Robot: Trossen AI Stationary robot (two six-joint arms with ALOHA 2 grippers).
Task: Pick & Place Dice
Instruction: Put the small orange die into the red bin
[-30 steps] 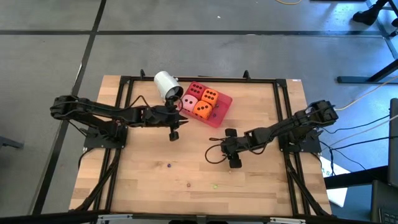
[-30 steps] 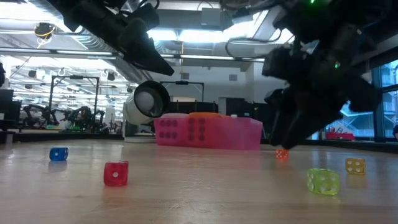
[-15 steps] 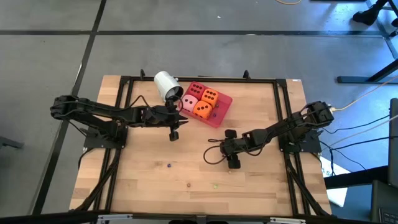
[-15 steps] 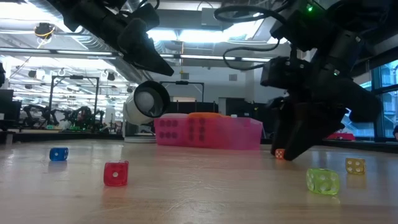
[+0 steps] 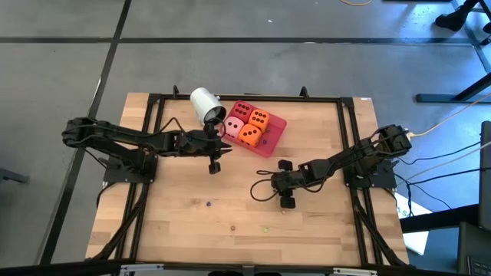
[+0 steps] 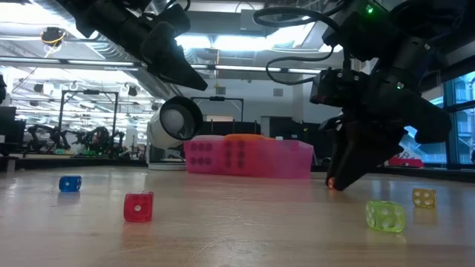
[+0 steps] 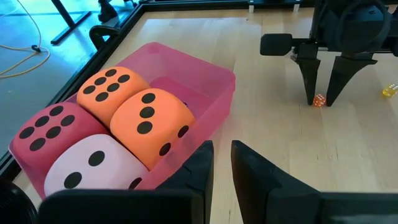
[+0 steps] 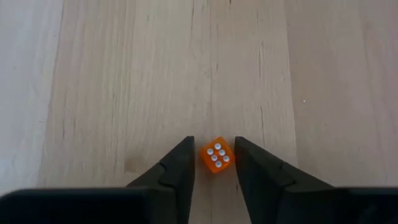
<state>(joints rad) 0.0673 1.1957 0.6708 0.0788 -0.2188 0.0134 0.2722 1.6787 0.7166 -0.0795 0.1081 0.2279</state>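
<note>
A small orange die (image 8: 216,155) with white pips lies on the table's wood. My right gripper (image 8: 214,146) stands over it, pointing down and open, with one finger on each side; the left wrist view shows that gripper (image 7: 324,99) and the die (image 7: 318,101) too. Four big soft dice, two orange (image 7: 149,121), one red (image 7: 53,127) and one pink (image 7: 93,165), sit in the pink tray (image 5: 270,143). My left gripper (image 7: 222,146) hovers just off the tray's near side, fingers almost together, holding nothing.
A white lamp stands at the tray's far left corner. Small dice are scattered on the near half of the table: blue (image 6: 70,184), red (image 6: 138,207), yellow-green (image 6: 385,216), yellow (image 6: 424,196). A black frame rims the table.
My right gripper has come down toward the table, so its fingertips now stand on either side of the small orange die that earlier lay below them. The die has stayed where it was.
</note>
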